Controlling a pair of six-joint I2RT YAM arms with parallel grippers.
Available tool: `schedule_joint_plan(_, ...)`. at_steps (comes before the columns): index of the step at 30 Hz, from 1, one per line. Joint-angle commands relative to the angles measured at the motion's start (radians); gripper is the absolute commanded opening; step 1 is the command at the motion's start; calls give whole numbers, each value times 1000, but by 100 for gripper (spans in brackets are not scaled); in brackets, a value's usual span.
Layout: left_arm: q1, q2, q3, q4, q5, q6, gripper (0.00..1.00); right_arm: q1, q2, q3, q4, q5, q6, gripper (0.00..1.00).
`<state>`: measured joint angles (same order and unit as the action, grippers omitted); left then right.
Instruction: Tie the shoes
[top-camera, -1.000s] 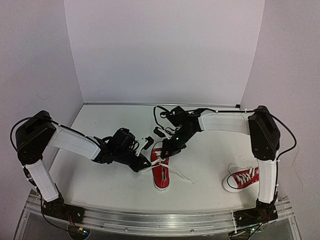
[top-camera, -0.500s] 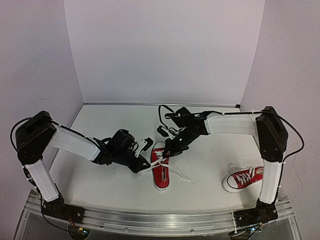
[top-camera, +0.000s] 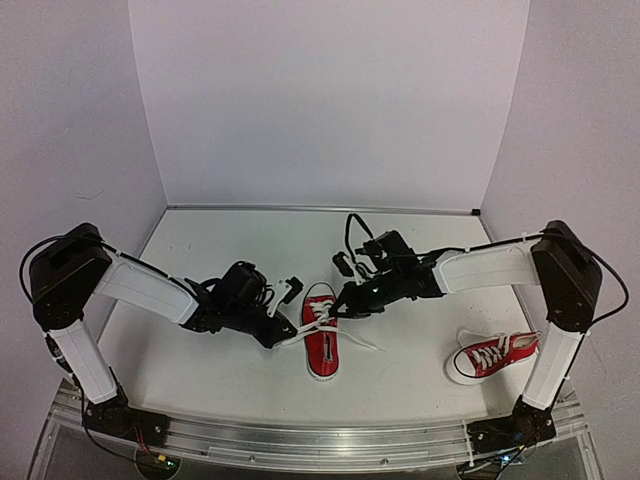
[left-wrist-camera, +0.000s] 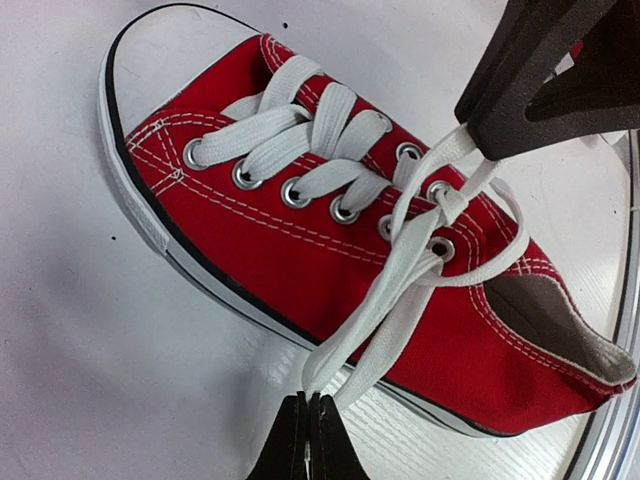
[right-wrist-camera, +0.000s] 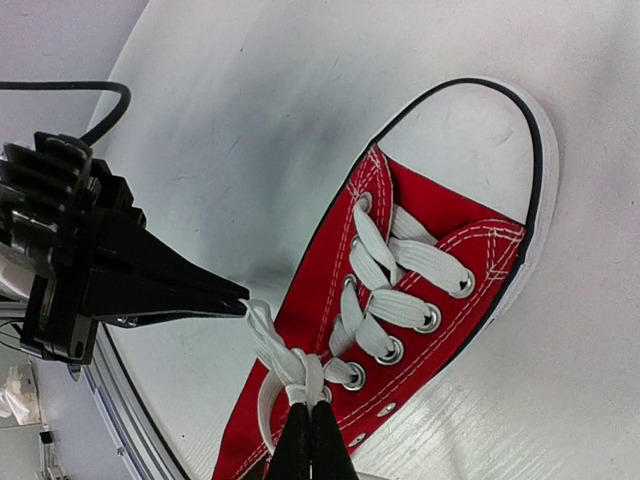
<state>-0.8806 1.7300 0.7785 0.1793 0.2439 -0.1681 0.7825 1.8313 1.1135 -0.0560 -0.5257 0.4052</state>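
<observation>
Central shoe: a red sneaker (top-camera: 322, 338) with a white sole is seen standing on its sole in the middle of the table (top-camera: 230, 240), between the two grippers.
Lace: the white lace (left-wrist-camera: 392, 285) is pulled out of the top eyelets and is stretched away from the shoe to both sides; the lower eyelets are laced flat across the tongue.
Left gripper: the left gripper (left-wrist-camera: 308, 445) is placed just beside the left side of the shoe, low over the table. Its jaws are pressed together, and two strands of the lace, lying one on the other, are pinched between the tips.
Right gripper: the right gripper (right-wrist-camera: 310, 440) is held over the top eyelets of the same shoe. Its jaws are closed narrow, and the lace is clamped between them at the place where the strands cross.
Tension: the part of the lace between the two grippers is drawn nearly straight, and a loose loop is left hanging beside the shoe's opening.
Second shoe: the other red sneaker (top-camera: 487, 357) is seen on the table at the near right, just beside the right arm's lower link, well apart from both grippers. No gripper is touching it.
</observation>
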Motion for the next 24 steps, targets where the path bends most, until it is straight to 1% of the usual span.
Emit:
schedule_joint_plan(1,5,-103,-58,103,-48,42,6,-5,-31,-30,159,-37,66,0)
schedule_joint_plan(8,3,-303,-160,227,-141,183,36,-5,-25,-24,177,-58,75,0)
schedule_joint_plan(11,-1,-382,-203,270,-144,305,43,-5,-19,-17,176,-63,77,0)
schedule_joint_plan(13,-14,-411,-227,294,-127,410,44,-5,-13,-10,176,-66,79,0)
schedule_joint_plan(16,-45,-412,-228,286,-91,590,42,-6,-8,-8,174,-68,83,0)
schedule_joint_plan(20,-82,-338,-168,219,-66,742,37,-6,4,-5,175,-70,90,0)
schedule_joint_plan(24,-125,-236,-101,209,-99,853,33,-9,6,-7,175,-81,95,0)
